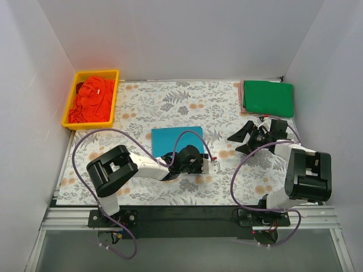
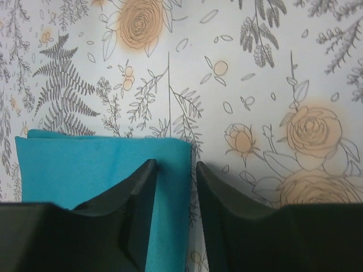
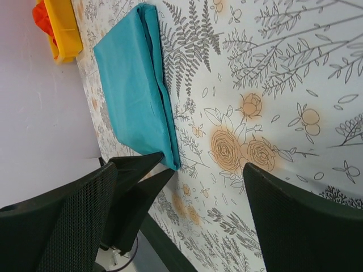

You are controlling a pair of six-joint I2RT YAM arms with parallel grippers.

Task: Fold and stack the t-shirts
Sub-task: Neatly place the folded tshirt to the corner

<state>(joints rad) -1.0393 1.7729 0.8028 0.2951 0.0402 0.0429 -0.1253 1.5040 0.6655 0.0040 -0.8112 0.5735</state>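
A teal-blue t-shirt [image 1: 173, 137], folded into a rectangle, lies mid-table on the floral sheet. My left gripper [image 1: 191, 157] is low at its near right corner. In the left wrist view the jaws [image 2: 176, 167] stand narrowly apart astride the shirt's right edge [image 2: 85, 164], and the cloth between them lies flat. A folded bright green t-shirt [image 1: 268, 97] lies at the back right. An orange-red t-shirt [image 1: 92, 102] lies crumpled in the yellow bin. My right gripper [image 1: 247, 137] is wide open and empty, right of the teal shirt [image 3: 133, 79].
The yellow plastic bin [image 1: 68, 107] stands at the back left, also in the right wrist view [image 3: 59, 28]. The grey floral sheet [image 1: 170, 102] covers the table. White walls close in the back and sides. Purple cables loop beside both arm bases.
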